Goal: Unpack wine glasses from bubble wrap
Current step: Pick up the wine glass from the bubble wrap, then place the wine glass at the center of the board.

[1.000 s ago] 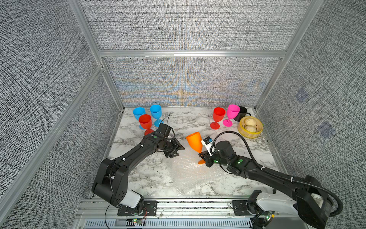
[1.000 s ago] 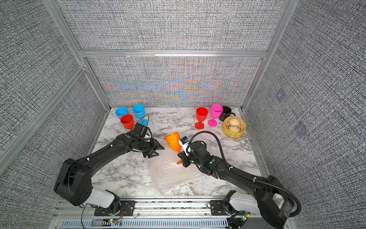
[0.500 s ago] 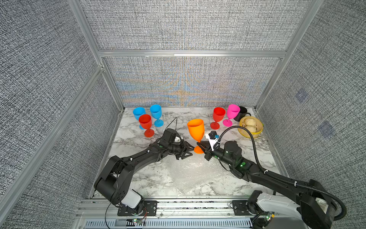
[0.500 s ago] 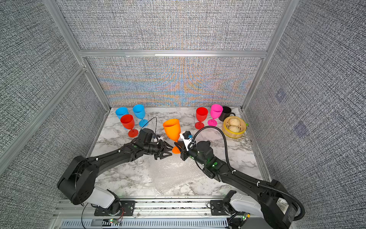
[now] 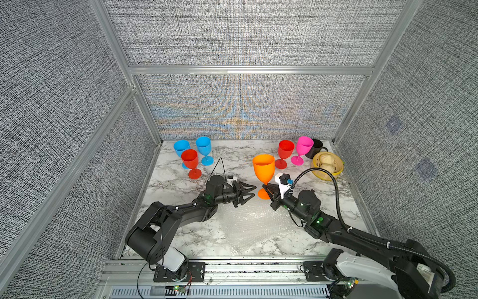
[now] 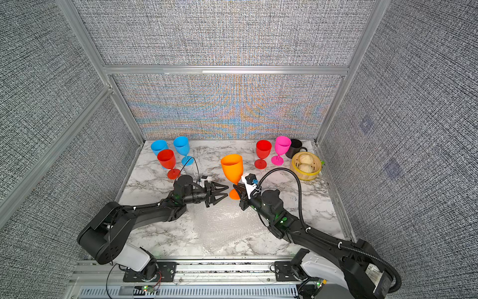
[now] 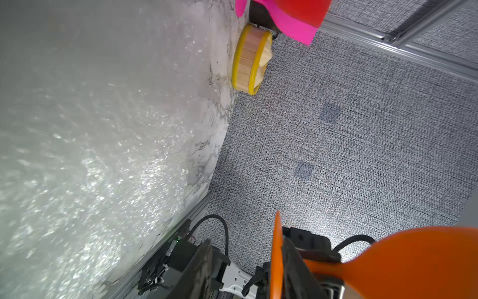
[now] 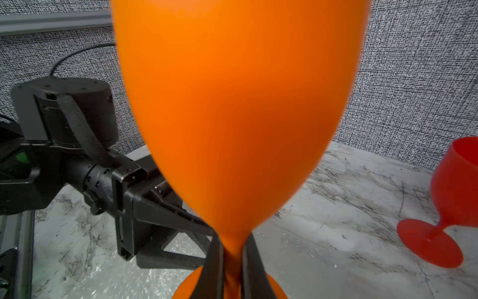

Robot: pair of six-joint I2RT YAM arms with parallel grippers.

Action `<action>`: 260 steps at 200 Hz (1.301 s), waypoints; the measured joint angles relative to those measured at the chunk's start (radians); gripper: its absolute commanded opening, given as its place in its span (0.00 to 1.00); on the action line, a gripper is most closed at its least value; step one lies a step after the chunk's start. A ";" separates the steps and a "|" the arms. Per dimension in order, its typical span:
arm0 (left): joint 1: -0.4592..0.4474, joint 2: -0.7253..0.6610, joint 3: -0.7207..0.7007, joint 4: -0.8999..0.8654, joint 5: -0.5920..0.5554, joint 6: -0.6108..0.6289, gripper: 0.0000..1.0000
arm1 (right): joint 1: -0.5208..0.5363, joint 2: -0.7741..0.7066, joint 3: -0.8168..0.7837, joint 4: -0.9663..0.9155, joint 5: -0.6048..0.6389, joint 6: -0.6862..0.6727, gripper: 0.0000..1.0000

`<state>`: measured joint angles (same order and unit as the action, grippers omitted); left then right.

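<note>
Clamped shut in rt gripper (image 5: 265, 186): orange goblet (image 5: 263, 168), pinched at the stem just above the foot, fingers (image 8: 214, 259) either side. Upright, bowl straight above the tips. Rim cut off in rt wrist view. Foot half hidden behind the fingers, but well clear of table (image 5: 178, 186).

Lt gripper (image 5: 254, 191) partly open, nothing in it. Tips aimed at the goblet's foot, close beside it; contact unclear.

Both arms raised & stretched fwd, forearms angled inward, grippers nose to nose.

Below & behind both sets of tips: bubble wrap (image 5: 248, 222), flat on table, mostly blurred glare in lt wrist view.

Beyond lt gripper, outer side: red goblet (image 5: 190, 160), blue goblet (image 5: 203, 147), corner blue goblet (image 5: 181, 147) w/ stem hidden.

Beyond rt gripper: second red goblet (image 5: 285, 150), pink goblet (image 5: 304, 145), black mug (image 5: 317, 147) partly behind pink, yellow basket (image 5: 336, 173) w/ buns.
</note>
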<state>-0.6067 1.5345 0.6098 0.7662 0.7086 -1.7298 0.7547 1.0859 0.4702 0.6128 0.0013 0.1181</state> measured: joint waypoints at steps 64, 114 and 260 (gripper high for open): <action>-0.021 -0.010 0.032 0.006 -0.002 -0.010 0.43 | 0.000 0.060 0.002 0.058 0.018 0.005 0.00; -0.027 0.006 0.009 0.008 -0.003 -0.010 0.40 | 0.000 0.066 0.024 0.086 0.018 0.009 0.00; -0.031 0.078 0.005 0.220 -0.048 -0.107 0.00 | 0.005 0.126 0.021 0.141 0.044 0.057 0.42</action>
<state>-0.6380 1.6123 0.6147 0.9867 0.6609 -1.8366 0.7597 1.2114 0.4908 0.7536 0.0456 0.1749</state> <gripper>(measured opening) 0.051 0.275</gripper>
